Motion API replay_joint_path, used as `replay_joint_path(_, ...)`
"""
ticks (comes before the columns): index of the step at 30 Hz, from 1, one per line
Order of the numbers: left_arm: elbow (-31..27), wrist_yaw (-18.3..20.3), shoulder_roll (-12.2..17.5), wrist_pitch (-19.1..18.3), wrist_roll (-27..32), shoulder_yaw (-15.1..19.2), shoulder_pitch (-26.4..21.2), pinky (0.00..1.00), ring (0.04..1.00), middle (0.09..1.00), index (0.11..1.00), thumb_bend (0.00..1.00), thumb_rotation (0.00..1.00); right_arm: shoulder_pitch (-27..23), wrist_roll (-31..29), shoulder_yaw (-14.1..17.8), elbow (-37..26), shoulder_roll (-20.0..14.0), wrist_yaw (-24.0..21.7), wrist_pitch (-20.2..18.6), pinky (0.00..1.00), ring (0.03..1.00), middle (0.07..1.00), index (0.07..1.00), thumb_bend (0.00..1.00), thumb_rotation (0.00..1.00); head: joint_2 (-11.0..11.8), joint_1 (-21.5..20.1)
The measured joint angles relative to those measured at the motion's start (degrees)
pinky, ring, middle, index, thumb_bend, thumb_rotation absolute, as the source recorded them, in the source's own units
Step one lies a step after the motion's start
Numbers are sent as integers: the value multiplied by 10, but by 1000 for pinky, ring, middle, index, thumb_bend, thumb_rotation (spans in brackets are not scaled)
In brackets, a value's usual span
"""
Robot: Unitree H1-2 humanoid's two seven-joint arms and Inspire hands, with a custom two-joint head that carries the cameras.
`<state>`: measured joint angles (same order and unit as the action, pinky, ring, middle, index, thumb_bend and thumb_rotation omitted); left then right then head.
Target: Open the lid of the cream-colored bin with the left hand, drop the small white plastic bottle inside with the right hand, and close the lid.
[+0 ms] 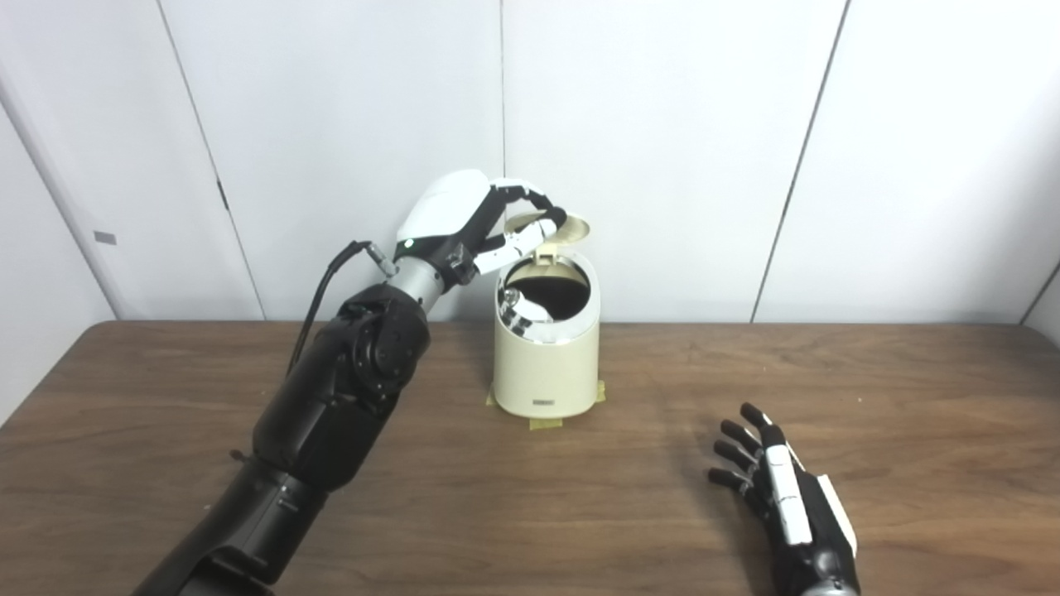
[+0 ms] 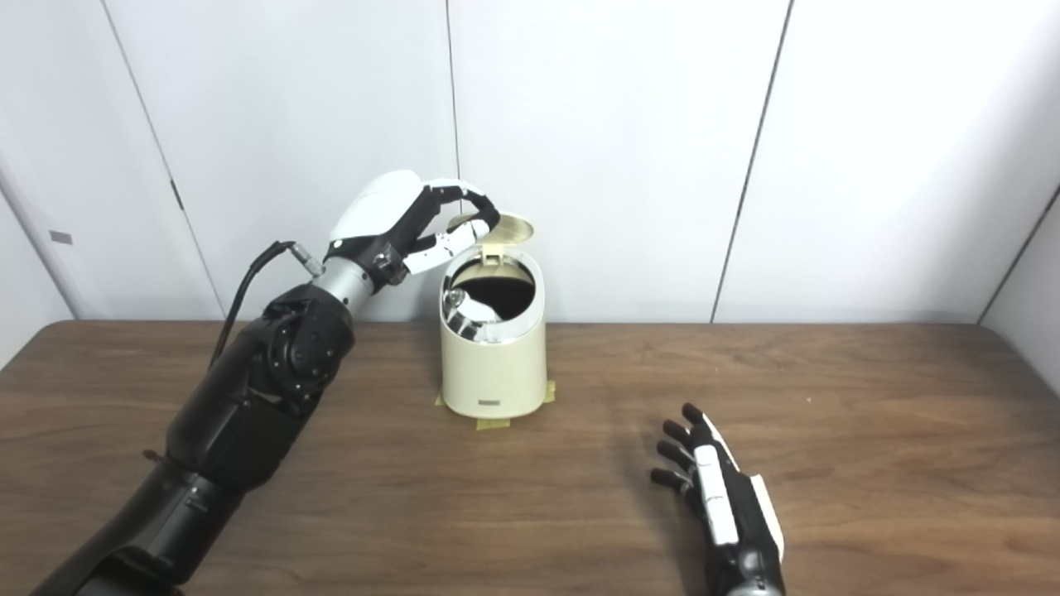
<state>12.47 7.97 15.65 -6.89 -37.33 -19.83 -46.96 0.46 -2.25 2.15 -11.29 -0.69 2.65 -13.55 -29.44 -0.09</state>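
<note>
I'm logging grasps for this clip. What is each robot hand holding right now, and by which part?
The left robot hand holds nothing; its part-open fingers curl at the free edge of the bin's raised lid. The right robot hand lies open, holding nothing.

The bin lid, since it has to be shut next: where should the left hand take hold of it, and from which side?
Best at the lid's free front edge, coming from the bin's left, where the left hand already curls over it. The lid stands raised on a hinge at the back rim, so pressing the far edge forward and down should probably swing it closed.
</note>
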Motion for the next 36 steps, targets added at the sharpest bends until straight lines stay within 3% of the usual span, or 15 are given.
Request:
replay_joint_path(8,-12,0,6,20,-13,-4,18,797,867,826,734,477,960,0,1,1,-9,7,4,-15,732,829,862,919,547,958,-7,-3)
replay_joint_path(16,-13,16,10,37,-36,-17,32,785,866,817,737,518,998,2,6,2,-15,5,3,-19,722,827,861,917,548,940,-10,-4)
replay_joint_path(26,-20,38,16,38,-58,-24,40,778,855,813,756,520,969,2,6,5,-22,5,3,-31,705,826,857,915,532,924,-18,-5)
replay_joint_path(30,-34,64,21,35,-77,-41,49,780,862,819,766,513,959,2,7,5,-35,5,4,-42,695,817,850,906,539,914,-21,-7)
replay_joint_path(36,-38,65,21,37,-110,-52,50,782,847,803,762,512,943,5,11,3,-43,5,3,-45,708,820,851,906,530,927,-28,-8)
